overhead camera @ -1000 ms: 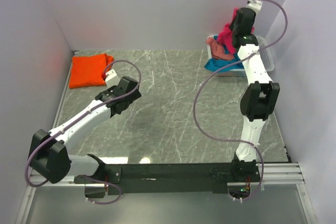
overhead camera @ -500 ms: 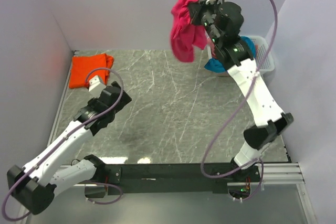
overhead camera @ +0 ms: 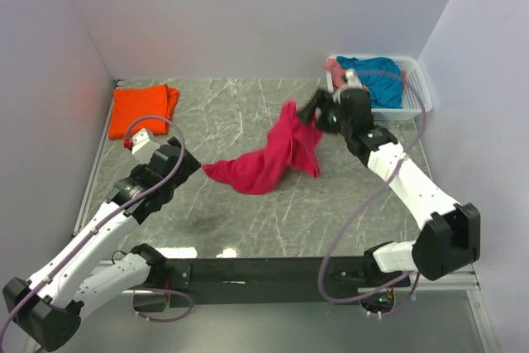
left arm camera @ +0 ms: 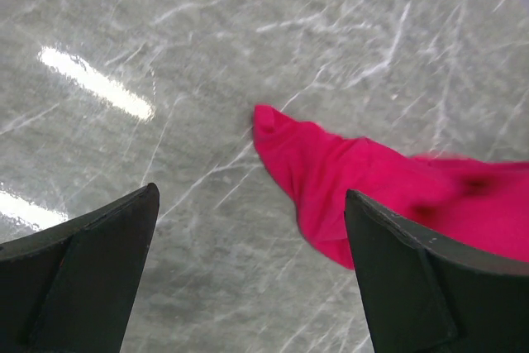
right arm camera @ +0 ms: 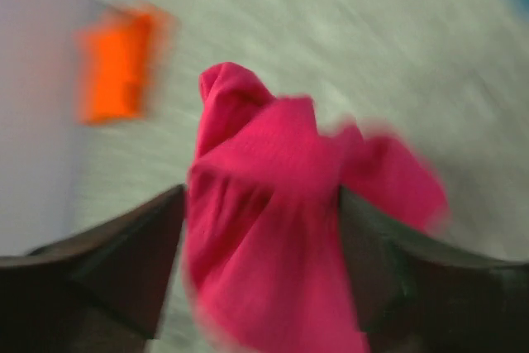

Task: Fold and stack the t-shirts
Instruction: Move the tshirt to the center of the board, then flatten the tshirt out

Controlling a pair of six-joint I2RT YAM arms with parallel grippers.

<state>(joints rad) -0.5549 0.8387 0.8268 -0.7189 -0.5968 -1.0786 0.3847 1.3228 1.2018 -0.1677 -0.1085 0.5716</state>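
A magenta-pink t-shirt (overhead camera: pixel 269 159) lies crumpled across the middle of the table, its upper end rising to my right gripper (overhead camera: pixel 310 112). In the blurred right wrist view the jaws (right arm camera: pixel 261 192) stand wide apart, open, with the magenta cloth (right arm camera: pixel 281 229) bunched between them. My left gripper (overhead camera: pixel 186 163) hovers open over bare table just left of the shirt; the shirt's pointed tip (left arm camera: pixel 397 196) lies by its right finger. An orange t-shirt (overhead camera: pixel 142 111) lies folded at the back left. A teal-blue one (overhead camera: pixel 376 72) and a salmon-pink one (overhead camera: pixel 333 64) sit in the basket.
A white slatted basket (overhead camera: pixel 417 88) stands at the back right corner against the wall. Walls close in the table on the left, back and right. The arms' black base rail (overhead camera: pixel 264 274) runs along the near edge.
My right arm lifted the magenta shirt out of the basket, swung it high, then brought it down onto the table's middle and opened its jaws. The left arm drew back toward the near left.
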